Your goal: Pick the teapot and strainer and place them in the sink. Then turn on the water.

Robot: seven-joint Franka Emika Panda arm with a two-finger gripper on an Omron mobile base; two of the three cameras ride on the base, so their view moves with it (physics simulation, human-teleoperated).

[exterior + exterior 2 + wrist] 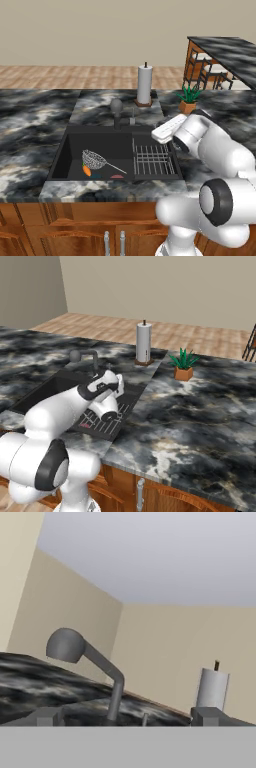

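Strainer (94, 160) lies in the sink (65, 150) at about 7 o'clock of the basin floor, thin handle running toward 4 o'clock, an orange bit touching its lower rim; the teapot cannot be made out. Grey faucet (116, 111) stands at 12 o'clock behind the basin, paper towel roll (144, 84) and potted plant (188, 99) at 1 to 2 o'clock. Gripper (127, 717), jaws spread wide and empty, faces the faucet from above the wire rack (151, 159).
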